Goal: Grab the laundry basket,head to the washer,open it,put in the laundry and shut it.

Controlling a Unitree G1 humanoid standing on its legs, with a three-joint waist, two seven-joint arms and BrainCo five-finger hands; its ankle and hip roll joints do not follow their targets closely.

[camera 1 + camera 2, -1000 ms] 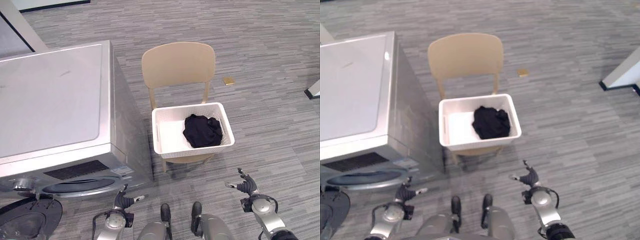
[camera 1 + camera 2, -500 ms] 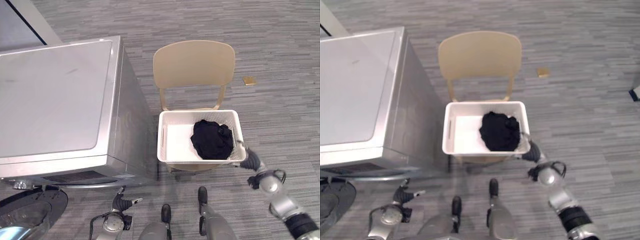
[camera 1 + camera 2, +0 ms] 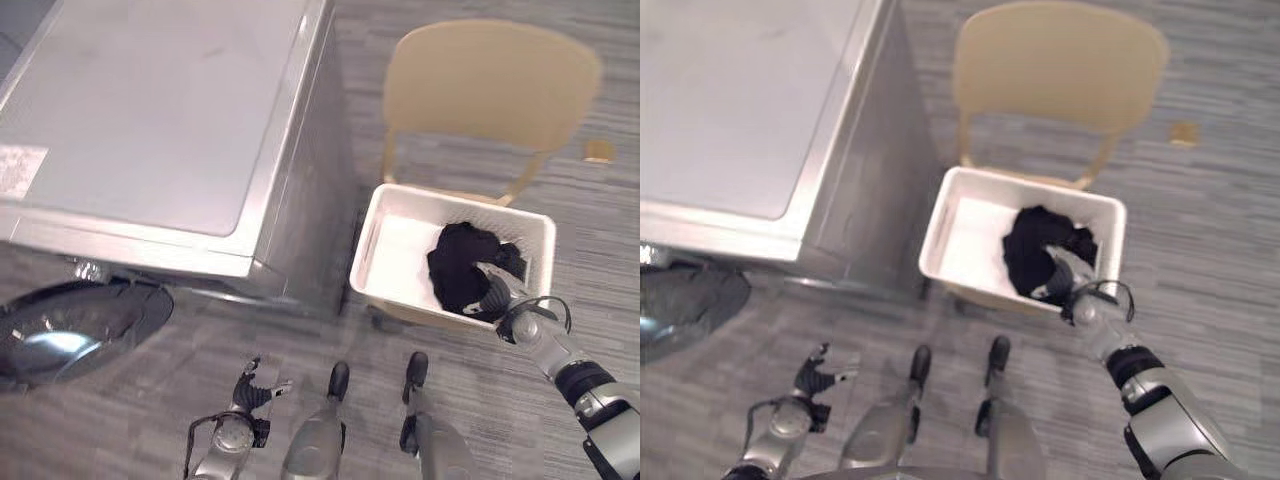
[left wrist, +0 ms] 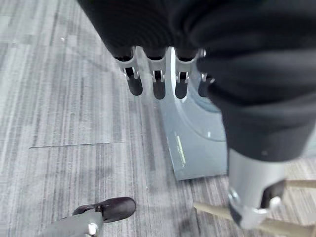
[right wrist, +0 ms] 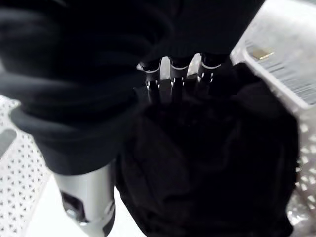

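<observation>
The basket [image 3: 400,262] is sitting on the chair [image 3: 492,95] just right of the washer [image 3: 170,120], so the carrying looks finished. The washer door [image 3: 75,328] is hanging open at the near left, low by the floor, so the opening is done too. The loading is what is going on: the laundry [image 3: 465,275], a dark bundle, is lying in the right half of the basket, not yet lifted out.

The right hand [image 3: 497,296] is reaching over the basket's near right corner and pressing into the bundle. In the right wrist view its fingers [image 5: 170,86] are digging into the dark cloth, tips buried, so I cannot tell whether they are closing on it. The left hand [image 3: 252,385] is idling low at the near left, its fingers [image 4: 155,84] hanging relaxed and holding nothing.

Still to come, as I judge it: lifting the laundry, moving it left to the drum, dropping it in, shutting the door.

A small tan object [image 3: 599,152] is lying on the floor far right. The washer's near right corner is standing between basket and door, so the bundle probably needs swinging around it.
</observation>
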